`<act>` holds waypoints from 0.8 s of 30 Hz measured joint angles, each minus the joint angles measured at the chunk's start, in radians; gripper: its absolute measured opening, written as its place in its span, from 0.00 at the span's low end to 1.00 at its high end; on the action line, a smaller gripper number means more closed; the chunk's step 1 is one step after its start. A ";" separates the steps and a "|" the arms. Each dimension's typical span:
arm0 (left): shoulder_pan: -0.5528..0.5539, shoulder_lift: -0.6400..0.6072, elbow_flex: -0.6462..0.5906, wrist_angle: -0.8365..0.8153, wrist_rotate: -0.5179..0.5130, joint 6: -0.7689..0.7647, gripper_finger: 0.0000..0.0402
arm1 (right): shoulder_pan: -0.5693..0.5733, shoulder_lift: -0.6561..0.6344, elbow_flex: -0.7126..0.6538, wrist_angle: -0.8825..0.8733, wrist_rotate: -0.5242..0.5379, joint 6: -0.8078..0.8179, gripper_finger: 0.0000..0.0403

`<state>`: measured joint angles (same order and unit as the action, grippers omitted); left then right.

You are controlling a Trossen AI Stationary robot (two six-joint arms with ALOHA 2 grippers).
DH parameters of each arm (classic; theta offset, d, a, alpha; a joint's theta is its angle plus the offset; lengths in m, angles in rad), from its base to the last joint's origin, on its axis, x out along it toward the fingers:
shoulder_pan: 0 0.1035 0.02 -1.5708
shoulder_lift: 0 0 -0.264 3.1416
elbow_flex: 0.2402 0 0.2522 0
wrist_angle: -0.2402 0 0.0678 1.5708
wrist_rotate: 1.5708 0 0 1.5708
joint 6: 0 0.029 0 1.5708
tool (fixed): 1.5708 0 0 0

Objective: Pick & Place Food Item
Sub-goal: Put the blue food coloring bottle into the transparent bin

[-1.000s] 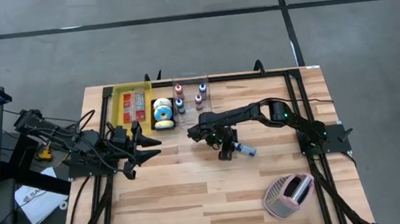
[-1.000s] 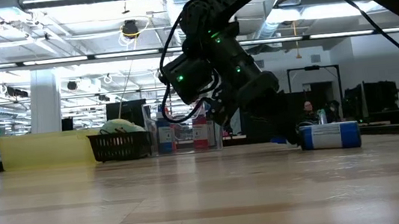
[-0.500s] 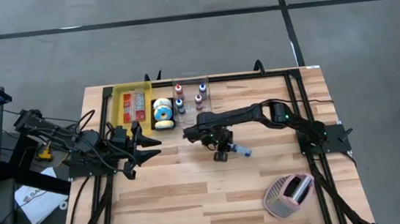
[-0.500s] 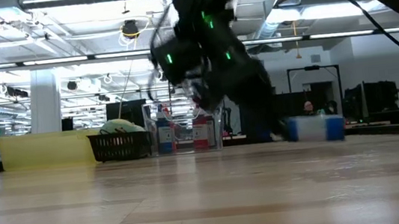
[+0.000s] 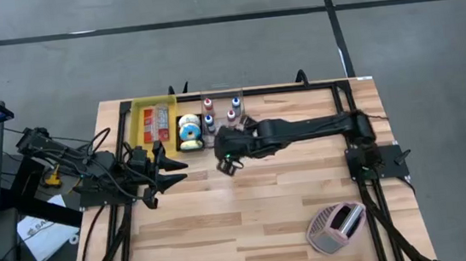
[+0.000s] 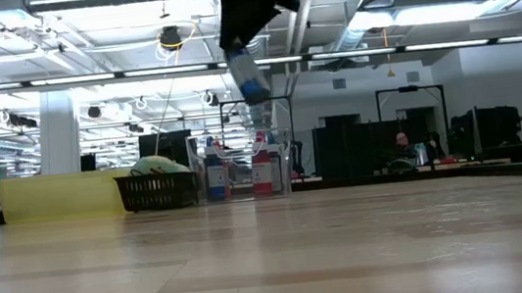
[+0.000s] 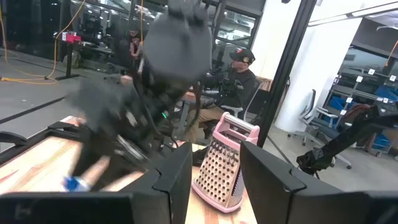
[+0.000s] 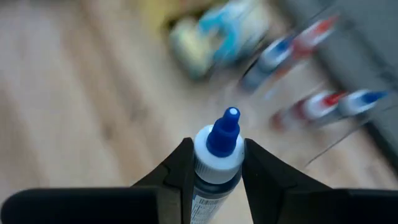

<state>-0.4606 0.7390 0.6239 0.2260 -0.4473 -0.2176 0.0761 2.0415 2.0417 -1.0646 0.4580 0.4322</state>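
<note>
1. Right hand [image 8: 214, 180]: its two dark fingers [image 8: 177, 171] are clamped on the white body of a small blue-capped bottle [image 8: 217, 149]. The blue nozzle points back toward the hand, with the bottle held between the two pads.
2. Low view: the bottle [image 6: 247, 74] hangs from the right hand, clear above the tabletop [image 6: 274, 263], tilted with its base pointing down.
3. High view: the right arm reaches across the tabletop [image 5: 307, 192], and its right hand [image 5: 229, 161] sits near the row of containers at the far edge. The bottle cannot be made out from above.
4. Just beyond the right hand stands a clear bin [image 5: 223, 113] holding bottles with red and blue caps. Beside it is a dark basket [image 5: 189, 133] with round items inside, then a yellow tray [image 5: 153, 123].
5. Pink grater [image 5: 336, 226]: lies on the near right of the tabletop, well apart from the right hand.
6. Left hand [image 7: 214, 180]: parked at the left side of the tabletop, fingers apart, nothing between them.
7. Background of the left wrist view: a seated person [image 7: 239, 78] in a cap beyond the tabletop.
</note>
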 joint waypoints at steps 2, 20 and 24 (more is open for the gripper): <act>0.000 0.000 0.000 0.000 0.000 0.001 0.33 | 0.000 -0.045 -0.071 0.105 0.098 0.016 0.23; 0.000 0.000 0.000 0.000 -0.038 -0.024 0.33 | -0.074 -0.339 -0.781 0.962 0.433 0.060 0.23; 0.000 0.000 0.000 0.000 -0.058 -0.030 0.33 | -0.104 -0.312 -0.808 0.993 0.413 0.057 0.23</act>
<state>-0.4606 0.7395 0.6239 0.2259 -0.5056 -0.2477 -0.0278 1.7295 1.2338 -0.0712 0.8708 0.4893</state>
